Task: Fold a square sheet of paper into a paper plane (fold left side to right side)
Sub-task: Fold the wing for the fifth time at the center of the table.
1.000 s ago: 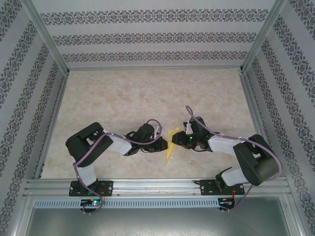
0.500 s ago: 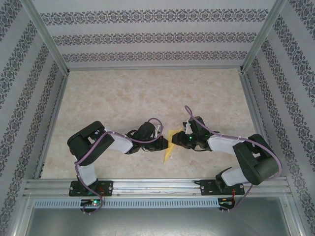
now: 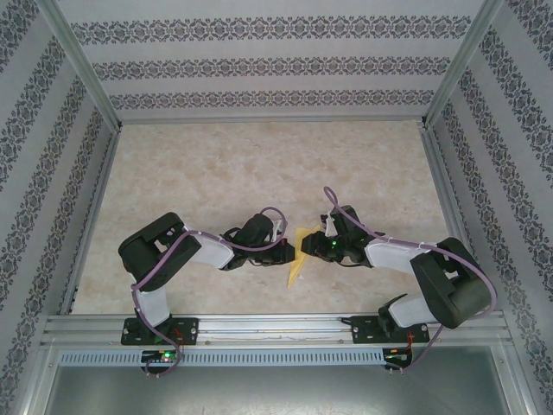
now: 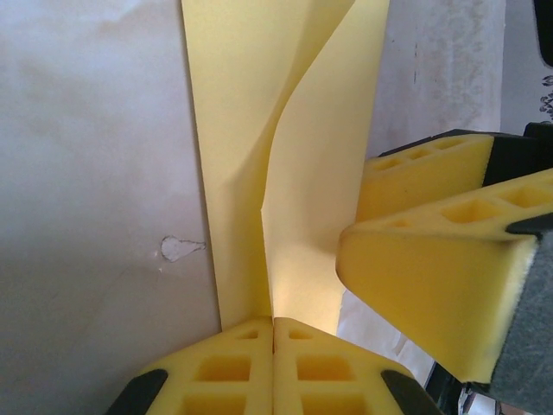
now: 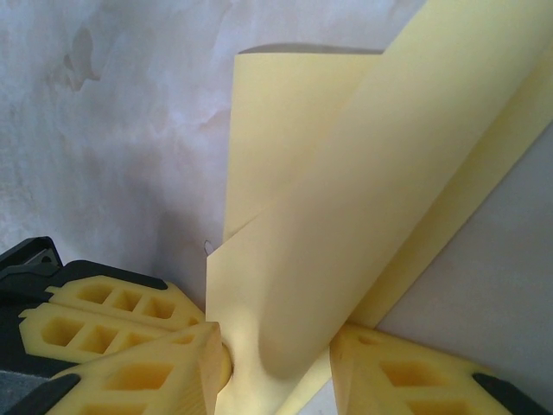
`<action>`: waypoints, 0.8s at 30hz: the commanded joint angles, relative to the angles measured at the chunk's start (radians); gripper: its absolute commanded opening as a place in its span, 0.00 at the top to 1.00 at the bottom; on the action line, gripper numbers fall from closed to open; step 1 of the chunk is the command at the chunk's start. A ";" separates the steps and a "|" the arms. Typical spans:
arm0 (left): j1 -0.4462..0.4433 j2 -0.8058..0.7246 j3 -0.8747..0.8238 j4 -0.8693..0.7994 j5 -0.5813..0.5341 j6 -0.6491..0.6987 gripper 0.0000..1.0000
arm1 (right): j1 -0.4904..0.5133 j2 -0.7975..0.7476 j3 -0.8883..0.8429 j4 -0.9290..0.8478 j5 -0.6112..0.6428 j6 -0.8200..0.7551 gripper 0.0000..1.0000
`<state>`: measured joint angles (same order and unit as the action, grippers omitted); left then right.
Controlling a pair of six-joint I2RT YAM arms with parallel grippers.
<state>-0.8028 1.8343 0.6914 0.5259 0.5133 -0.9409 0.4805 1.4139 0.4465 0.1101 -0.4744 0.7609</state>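
The square sheet of paper [image 3: 296, 261], pale yellow and folded into a narrow pointed strip, lies on the table between the two grippers. My left gripper [image 3: 290, 252] comes in from the left. Its fingertips [image 4: 274, 324] are shut together on a raised crease of the paper [image 4: 294, 173]. My right gripper [image 3: 307, 247] faces it from the right, its foam fingers [image 4: 432, 268] close beside the left ones. In the right wrist view a curled flap of the paper [image 5: 346, 199] bulges between my right gripper's [image 5: 276, 367] fingers, which stand apart, and it presses against the left one.
The marbled tabletop [image 3: 259, 164] is fenced by metal rails [image 3: 95, 207] and patterned walls on three sides. A small chipped mark [image 4: 180, 249] lies on the surface just left of the paper. Both arm bases sit at the near rail [image 3: 276, 327].
My left gripper's jaws have closed the last bit onto the paper. The paper's near tip has shifted slightly left. The right gripper has stayed about where it was.
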 commanded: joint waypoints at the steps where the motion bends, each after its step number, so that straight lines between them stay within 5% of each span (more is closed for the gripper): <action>1: 0.011 0.063 -0.002 -0.114 -0.048 0.028 0.95 | 0.010 -0.001 -0.034 -0.015 0.033 0.007 0.61; 24: 0.011 0.108 0.005 -0.182 -0.078 0.050 0.97 | -0.012 -0.041 -0.040 -0.027 0.042 0.037 0.63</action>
<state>-0.7979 1.8431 0.7116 0.4873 0.5266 -0.9371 0.4797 1.3884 0.4267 0.1192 -0.4561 0.7872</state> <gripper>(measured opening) 0.043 0.369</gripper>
